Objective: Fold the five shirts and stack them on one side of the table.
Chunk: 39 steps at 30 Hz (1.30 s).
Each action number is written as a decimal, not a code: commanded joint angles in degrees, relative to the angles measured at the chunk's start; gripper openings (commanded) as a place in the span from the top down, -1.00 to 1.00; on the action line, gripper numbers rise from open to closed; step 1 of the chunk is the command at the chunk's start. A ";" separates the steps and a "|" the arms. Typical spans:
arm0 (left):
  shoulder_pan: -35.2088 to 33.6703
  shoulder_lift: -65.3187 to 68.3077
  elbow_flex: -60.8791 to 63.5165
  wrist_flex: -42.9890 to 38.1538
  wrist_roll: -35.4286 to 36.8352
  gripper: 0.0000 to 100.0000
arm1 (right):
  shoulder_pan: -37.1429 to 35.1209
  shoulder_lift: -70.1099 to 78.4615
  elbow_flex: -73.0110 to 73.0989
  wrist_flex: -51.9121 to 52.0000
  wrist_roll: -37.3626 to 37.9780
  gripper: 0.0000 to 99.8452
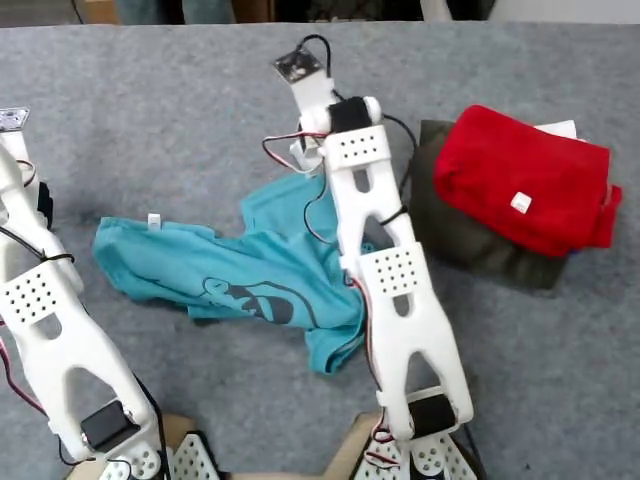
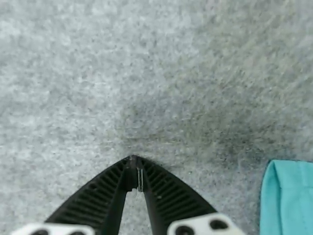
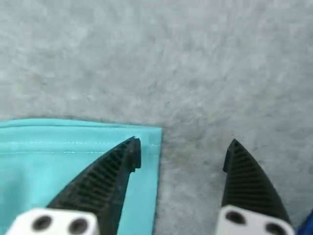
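A teal shirt (image 1: 240, 270) with a dark print lies crumpled and spread in the middle of the grey table (image 1: 150, 110). My right gripper (image 3: 183, 147) hangs open just above the shirt's far corner (image 3: 146, 142). One finger is over the cloth, the other over bare table. In the high view that gripper (image 1: 308, 155) sits at the shirt's upper edge. My left gripper (image 2: 134, 159) is shut with its tips touching and nothing between them. It rests on bare table, with the teal shirt's edge (image 2: 288, 196) close by.
At the right side a folded red shirt (image 1: 525, 175) tops a stack, with a dark olive shirt (image 1: 470, 245) under it and white and blue layers peeking out. The left arm (image 1: 45, 300) stands along the table's left edge.
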 commanded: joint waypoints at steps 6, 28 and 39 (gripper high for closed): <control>1.01 0.26 -1.10 -0.62 -0.26 0.94 | 0.35 -4.18 4.79 -2.64 -0.79 0.46; 1.01 0.44 -1.10 -0.70 -0.26 0.94 | -3.60 -2.33 1.63 -0.26 -0.79 0.46; 1.01 0.53 -1.10 -0.70 -0.26 0.94 | -3.08 2.15 1.98 -2.20 -3.25 0.49</control>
